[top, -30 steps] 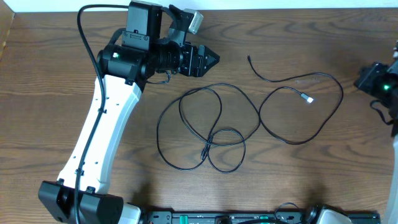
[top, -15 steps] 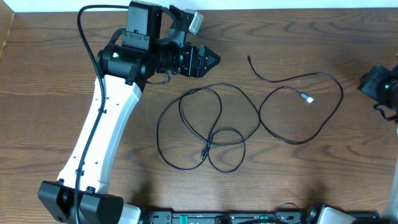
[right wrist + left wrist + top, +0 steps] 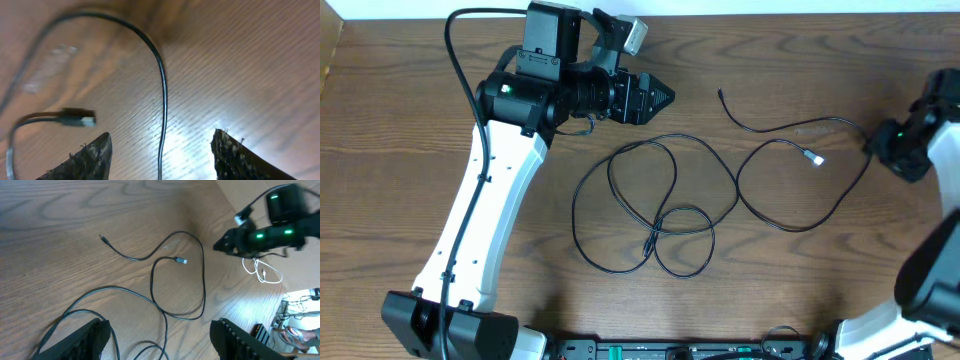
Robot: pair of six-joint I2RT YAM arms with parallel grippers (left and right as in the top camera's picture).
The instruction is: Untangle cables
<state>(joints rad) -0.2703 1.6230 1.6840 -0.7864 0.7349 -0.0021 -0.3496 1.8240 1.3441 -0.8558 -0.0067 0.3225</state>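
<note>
Black cables (image 3: pixel 660 215) lie in overlapping loops at the middle of the wooden table (image 3: pixel 400 120). One strand arcs rightward, past a silver-tipped plug (image 3: pixel 813 157). My right gripper (image 3: pixel 160 160) hovers low over that arc, jaws apart and empty, with the strand running between them. My left gripper (image 3: pixel 160 342) hangs near the far edge, likewise open and holding nothing. To do this step well, I judge I should close on that single strand only, then draw it outward slowly, away from the crossings.

white left arm (image 3: pixel 488 210), black hand (image 3: pixel 663 97)
</note>
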